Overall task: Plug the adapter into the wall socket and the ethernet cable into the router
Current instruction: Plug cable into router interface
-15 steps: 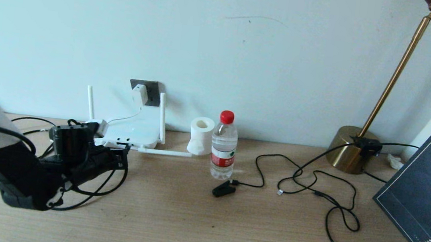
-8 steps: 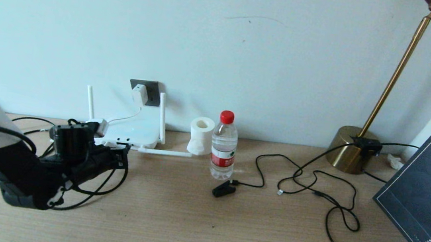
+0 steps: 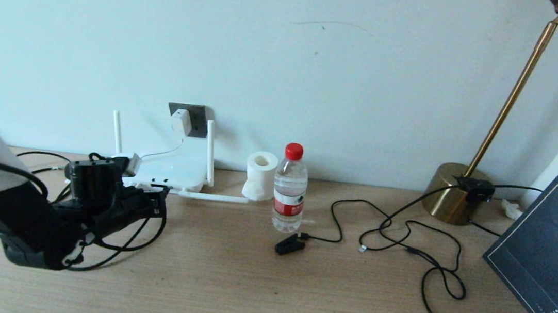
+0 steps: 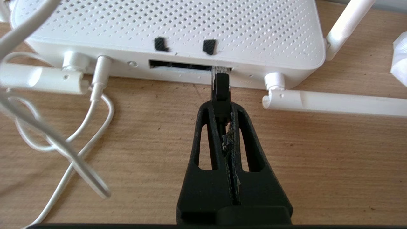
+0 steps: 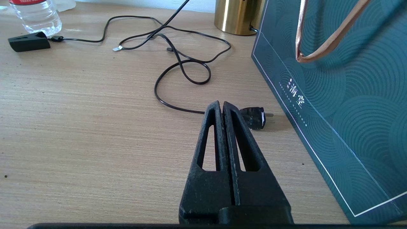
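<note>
The flat white matt plastic router (image 4: 165, 28) has a finely perforated top. The pale wood-grain table (image 3: 254, 289) looks matt and smooth. The brass-coloured metal lamp base (image 3: 449, 192) shines glossy. The black plastic left gripper (image 4: 220, 106) looks rough-textured.

Router (image 3: 169, 170) below wall socket (image 3: 191, 117) — bottle (image 3: 289, 189) to right.

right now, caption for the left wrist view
Left hand shut on the ethernet cable, clear plug at the router port.

Soft, even daylight fills the scene, the wall (image 3: 319, 67) pale and bluish, shadows on the worktop (image 3: 265, 290) faint, a bright glint on the lamp base (image 5: 237, 16), and the router (image 4: 165, 28) close-up sharp.
</note>
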{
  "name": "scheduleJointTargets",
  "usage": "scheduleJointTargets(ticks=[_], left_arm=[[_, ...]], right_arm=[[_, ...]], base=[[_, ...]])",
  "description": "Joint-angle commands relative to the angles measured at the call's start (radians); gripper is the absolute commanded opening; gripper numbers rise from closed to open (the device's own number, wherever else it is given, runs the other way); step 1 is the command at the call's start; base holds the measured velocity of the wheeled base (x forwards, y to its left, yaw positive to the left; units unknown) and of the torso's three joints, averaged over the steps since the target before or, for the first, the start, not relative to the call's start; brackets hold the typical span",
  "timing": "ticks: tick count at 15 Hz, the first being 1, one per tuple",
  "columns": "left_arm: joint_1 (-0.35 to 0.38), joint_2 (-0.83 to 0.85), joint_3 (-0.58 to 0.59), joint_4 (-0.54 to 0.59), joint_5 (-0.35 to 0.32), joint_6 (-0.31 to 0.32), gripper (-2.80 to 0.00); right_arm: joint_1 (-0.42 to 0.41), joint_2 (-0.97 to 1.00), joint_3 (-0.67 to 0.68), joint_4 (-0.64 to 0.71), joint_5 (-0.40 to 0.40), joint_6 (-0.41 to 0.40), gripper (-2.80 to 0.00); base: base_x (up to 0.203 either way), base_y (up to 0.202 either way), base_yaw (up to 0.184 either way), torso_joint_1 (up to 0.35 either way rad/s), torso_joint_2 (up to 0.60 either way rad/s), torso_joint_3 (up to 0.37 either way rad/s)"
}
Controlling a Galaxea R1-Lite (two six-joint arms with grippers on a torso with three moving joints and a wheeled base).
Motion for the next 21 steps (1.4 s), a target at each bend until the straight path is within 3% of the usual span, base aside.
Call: scheduleJointTargets(ticks=[1,21], left_arm=[[0.000,0.003,-0.003,-0.005,0.000,-0.001,-2.80],[0.000,0.059,-0.056,0.015,-0.002,0.000,-2.80]], right_arm=[[0.000,0.001,0.000,0.000,0.000,-0.001,-2.80],[0.000,0.000,0.000,0.000,0.000,-0.001,-2.80]], base=[[0.000,0.000,0.000,0.000,0.00,0.000],[0.000,0.000,0.000,0.000,0.00,0.000]])
